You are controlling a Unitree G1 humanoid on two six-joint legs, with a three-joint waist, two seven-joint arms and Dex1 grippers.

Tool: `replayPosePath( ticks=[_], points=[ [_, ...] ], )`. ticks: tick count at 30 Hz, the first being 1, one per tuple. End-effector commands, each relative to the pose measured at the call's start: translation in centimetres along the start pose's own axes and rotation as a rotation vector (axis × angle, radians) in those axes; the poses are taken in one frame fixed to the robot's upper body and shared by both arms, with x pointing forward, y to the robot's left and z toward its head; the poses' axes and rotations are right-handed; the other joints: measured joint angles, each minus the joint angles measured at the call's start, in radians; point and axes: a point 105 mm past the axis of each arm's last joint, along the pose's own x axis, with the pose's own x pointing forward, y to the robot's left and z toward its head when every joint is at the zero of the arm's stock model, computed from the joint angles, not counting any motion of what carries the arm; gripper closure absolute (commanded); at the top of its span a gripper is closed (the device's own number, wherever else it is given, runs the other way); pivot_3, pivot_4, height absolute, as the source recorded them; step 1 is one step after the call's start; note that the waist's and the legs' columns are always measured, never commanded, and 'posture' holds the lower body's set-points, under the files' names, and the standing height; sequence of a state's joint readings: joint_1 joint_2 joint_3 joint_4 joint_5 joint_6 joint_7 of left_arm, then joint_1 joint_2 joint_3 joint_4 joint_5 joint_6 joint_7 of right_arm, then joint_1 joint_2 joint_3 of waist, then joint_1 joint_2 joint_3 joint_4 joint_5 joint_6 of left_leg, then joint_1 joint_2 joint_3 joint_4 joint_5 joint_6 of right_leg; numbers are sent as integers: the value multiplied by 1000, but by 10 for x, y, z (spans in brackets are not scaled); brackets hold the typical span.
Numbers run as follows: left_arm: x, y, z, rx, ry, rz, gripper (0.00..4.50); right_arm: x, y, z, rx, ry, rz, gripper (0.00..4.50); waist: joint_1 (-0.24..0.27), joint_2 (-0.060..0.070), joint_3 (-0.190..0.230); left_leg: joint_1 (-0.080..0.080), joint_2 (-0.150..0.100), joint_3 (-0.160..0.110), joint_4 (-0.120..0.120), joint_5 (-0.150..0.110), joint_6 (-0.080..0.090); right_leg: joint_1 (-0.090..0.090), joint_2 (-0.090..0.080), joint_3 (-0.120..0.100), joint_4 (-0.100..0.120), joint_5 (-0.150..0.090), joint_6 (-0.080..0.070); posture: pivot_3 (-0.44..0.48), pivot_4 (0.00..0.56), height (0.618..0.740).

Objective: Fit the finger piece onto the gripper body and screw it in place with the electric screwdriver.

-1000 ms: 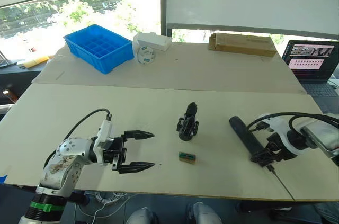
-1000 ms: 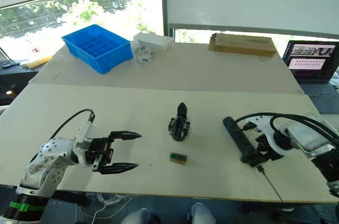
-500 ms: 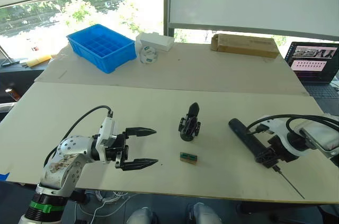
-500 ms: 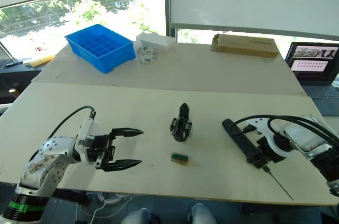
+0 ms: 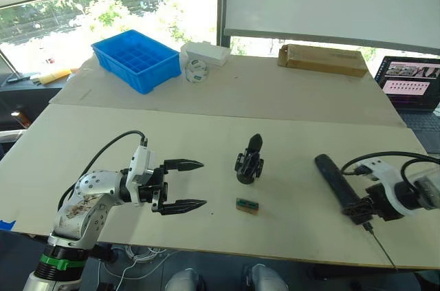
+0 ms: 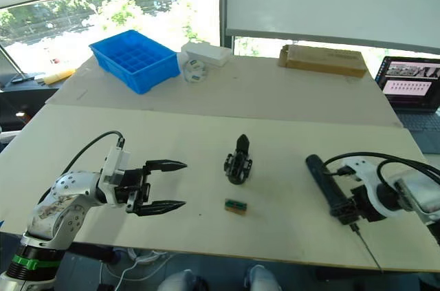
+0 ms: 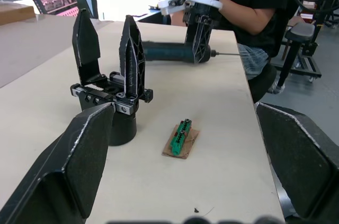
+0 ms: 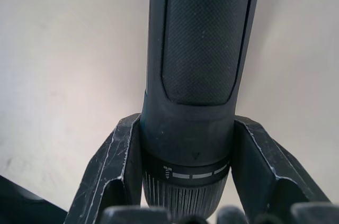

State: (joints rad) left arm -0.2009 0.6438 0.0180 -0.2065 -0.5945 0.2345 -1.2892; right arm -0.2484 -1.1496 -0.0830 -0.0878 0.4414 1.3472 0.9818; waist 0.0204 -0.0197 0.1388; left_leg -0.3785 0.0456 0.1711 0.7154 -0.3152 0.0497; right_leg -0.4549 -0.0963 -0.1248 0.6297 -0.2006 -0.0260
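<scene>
1. In your eye views, the gripper body (image 5: pixel 249 164) stands upright mid-bench, black and blocky with pointed fingers up. The electric screwdriver (image 5: pixel 337 183), a thick black cylinder, lies near the bench's right edge.
2. Your left tool (image 5: pixel 184 184) hovers low, spread wide, pointing at the gripper body. Your right tool (image 5: pixel 366 207) clamps the electric screwdriver near its bit end.
3. Left wrist view: the gripper body stands beside a small green block (image 7: pixel 181 136).
4. Right wrist view: both fingers (image 8: pixel 114 171) press the electric screwdriver's collar.
</scene>
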Motion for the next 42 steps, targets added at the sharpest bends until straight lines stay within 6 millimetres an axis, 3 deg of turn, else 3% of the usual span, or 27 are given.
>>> replayPosePath(
  ticks=[1,5,9,11,15,21,29,37,42],
  points=[
    [-4,5,3,39,-2,16,0,-45,8,37,-77,-371,0,2586,-5,1,0,0,0,0,0,0,0,0,0,0,0,0,0,0,150,740],
    [-9,20,3,58,-3,53,0,-80,31,47,-182,-662,91,2586,-8,2,1,1,0,0,-1,1,-2,0,2,1,1,-3,5,0,150,740],
    [-14,33,2,72,2,71,0,-122,69,64,-291,-963,202,2586,-12,3,1,3,1,0,-1,1,-2,0,4,2,1,-2,3,0,150,740],
    [-14,36,0,73,6,66,0,-130,78,73,-315,-1053,207,2586,-16,3,1,4,1,1,-2,1,-2,1,4,2,2,0,0,0,150,740],
    [-13,34,-17,63,52,55,0,-141,114,94,-422,-1261,278,2586,-18,3,1,5,0,1,-2,1,-2,1,3,2,1,0,-1,0,150,740],
    [-6,25,-45,47,107,28,0,-119,158,94,-639,-1324,327,2586,-10,3,1,4,-1,2,-2,1,-2,1,3,1,1,0,-1,0,150,740],
    [16,14,-72,63,160,-59,0,-90,185,72,-733,-1329,435,2586,-10,3,1,5,-2,3,-1,1,-1,2,3,0,2,1,0,0,150,740],
    [52,9,-79,74,154,-80,0,-67,189,56,-758,-1330,440,2586,-10,3,1,6,-1,3,-1,1,-1,2,3,1,2,1,0,0,150,740],
    [70,10,-77,85,163,-70,0,-60,189,59,-782,-1372,445,2586,-11,3,1,6,-1,3,-1,1,-1,2,4,1,2,1,-1,0,150,740]
  ],
)
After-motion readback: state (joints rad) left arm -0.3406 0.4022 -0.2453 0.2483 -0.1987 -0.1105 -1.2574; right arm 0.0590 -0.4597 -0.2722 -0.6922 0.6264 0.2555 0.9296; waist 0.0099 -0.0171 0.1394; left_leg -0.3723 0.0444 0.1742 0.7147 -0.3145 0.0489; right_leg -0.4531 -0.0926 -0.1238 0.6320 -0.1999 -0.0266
